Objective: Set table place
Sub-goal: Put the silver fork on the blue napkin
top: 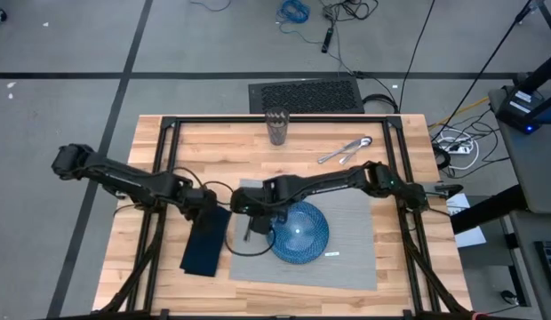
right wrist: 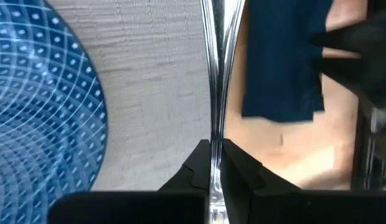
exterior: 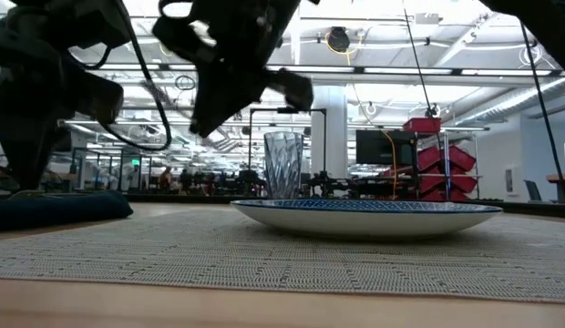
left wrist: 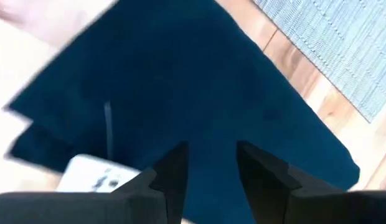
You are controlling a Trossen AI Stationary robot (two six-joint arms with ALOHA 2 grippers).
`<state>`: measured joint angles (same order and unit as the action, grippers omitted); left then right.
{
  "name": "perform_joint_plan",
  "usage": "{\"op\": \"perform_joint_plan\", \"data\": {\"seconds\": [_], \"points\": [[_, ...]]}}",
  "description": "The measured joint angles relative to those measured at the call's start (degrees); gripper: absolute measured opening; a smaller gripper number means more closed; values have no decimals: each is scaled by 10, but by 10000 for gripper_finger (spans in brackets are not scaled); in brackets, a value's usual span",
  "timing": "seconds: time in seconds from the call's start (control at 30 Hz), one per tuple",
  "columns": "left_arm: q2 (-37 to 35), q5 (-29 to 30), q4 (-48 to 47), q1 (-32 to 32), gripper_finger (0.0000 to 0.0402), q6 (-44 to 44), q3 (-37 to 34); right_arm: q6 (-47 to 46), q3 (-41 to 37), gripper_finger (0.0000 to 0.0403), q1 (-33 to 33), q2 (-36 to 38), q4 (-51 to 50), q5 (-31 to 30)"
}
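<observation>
The grey placemat (top: 342, 253) lies on the wooden table (top: 409, 133), with the round blue plate (top: 299, 233) at about its middle. A navy napkin (top: 204, 242) lies flat on the wood to the left of the mat. My right gripper (top: 250, 213) is above the mat's left edge, shut on a shiny metal utensil (right wrist: 215, 93). My left gripper (left wrist: 211, 171) is open just over the napkin's far end (left wrist: 180, 81). I cannot tell whether it touches the cloth. My right gripper pinches the utensil's thin handle (right wrist: 215, 146) between its two fingertips. The utensil runs on past the fingers, in line with them, over the mat's left edge (right wrist: 233, 74). It looks lifted clear. Which end it holds I cannot tell.
A clear ribbed glass (top: 276, 126) stands at the table's far edge. More metal cutlery (top: 345, 149) lies on the wood at the far right. The two arms are close together between the napkin and the plate.
</observation>
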<state>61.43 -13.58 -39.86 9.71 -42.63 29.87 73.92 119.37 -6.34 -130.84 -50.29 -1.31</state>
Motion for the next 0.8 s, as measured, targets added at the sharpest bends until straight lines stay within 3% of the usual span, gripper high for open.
{"op": "perform_joint_plan", "data": {"seconds": [0.4,0.8], "points": [[144,-12,172,15,120,26,-20,-40,0,0,-7,29,-75,-4],[176,79,208,-25,120,10,-18,-54,0,0,-13,29,-111,-3]]}}
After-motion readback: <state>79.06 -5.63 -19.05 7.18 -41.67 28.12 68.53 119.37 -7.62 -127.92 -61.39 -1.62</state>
